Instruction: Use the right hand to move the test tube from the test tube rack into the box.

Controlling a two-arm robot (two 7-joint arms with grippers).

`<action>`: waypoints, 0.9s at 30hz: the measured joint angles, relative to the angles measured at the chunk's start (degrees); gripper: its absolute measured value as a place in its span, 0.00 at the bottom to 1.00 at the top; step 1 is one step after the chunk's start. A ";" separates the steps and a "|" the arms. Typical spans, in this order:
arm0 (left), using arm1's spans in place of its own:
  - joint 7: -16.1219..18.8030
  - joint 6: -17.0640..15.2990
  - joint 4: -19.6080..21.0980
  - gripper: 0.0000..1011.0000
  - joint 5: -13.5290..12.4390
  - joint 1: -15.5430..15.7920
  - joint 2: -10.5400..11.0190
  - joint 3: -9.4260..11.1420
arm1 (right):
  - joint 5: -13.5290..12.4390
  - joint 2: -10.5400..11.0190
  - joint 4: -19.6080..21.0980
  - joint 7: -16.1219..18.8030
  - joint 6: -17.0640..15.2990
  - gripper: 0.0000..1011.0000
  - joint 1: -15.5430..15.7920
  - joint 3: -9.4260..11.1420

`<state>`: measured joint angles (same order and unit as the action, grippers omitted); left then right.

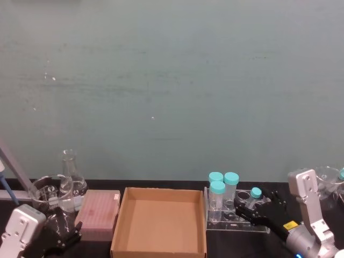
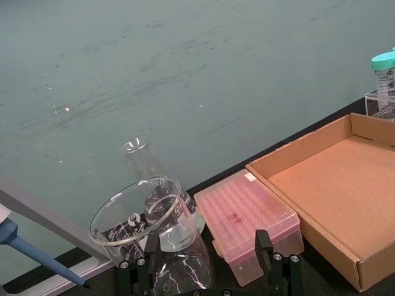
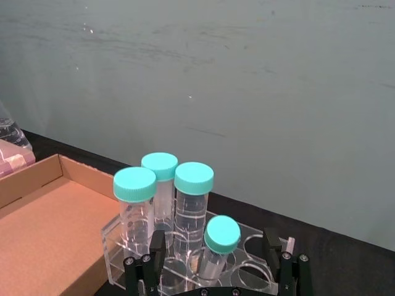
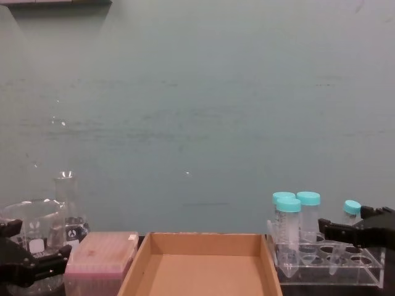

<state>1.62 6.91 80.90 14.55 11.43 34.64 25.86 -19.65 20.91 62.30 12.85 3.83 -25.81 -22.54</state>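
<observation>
right claw [image 3: 213, 246] released astride slim clear teal-capped test tube [image 3: 222, 235] seated in clear acrylic rack [image 4: 327, 271], lower right; off-centre clench could cock it, jamming the lift and dragging rack; left claw [image 2: 203, 262] parked, released.

A dark tabletop [image 1: 228, 245] is seen, with a brown cardboard box [image 1: 161, 226] set on it near the middle, open side up and its floor bare. Just left of the box a pink box [image 1: 98, 215] is laid, its long side parallel to the box's left side. Farther left of the box, behind the pink box, a glass flask [image 1: 70, 180] and a glass beaker [image 1: 47, 194] are stood close together, the beaker farthest from the box. Just right of the box a clear rack [image 4: 355, 271] is placed. Well right of the box, beyond the rack, another glass vessel [image 1: 327, 180] is stood.
</observation>
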 joint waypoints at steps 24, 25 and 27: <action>0.00 0.00 0.00 0.99 0.00 0.00 0.00 0.00 | 1.05 -1.25 -1.17 0.21 0.78 0.90 -0.63 0.53; 0.00 0.00 0.00 0.99 0.00 0.00 0.00 0.00 | 1.04 -1.25 -1.16 0.21 0.78 0.88 -0.62 0.53; 0.00 0.00 0.00 0.99 0.00 0.00 0.00 0.00 | 1.03 -1.24 -1.15 0.20 0.78 0.83 -0.61 0.52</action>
<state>1.62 6.91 80.90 14.55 11.43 34.65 25.86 -18.61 19.67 61.15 13.05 4.61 -26.42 -22.02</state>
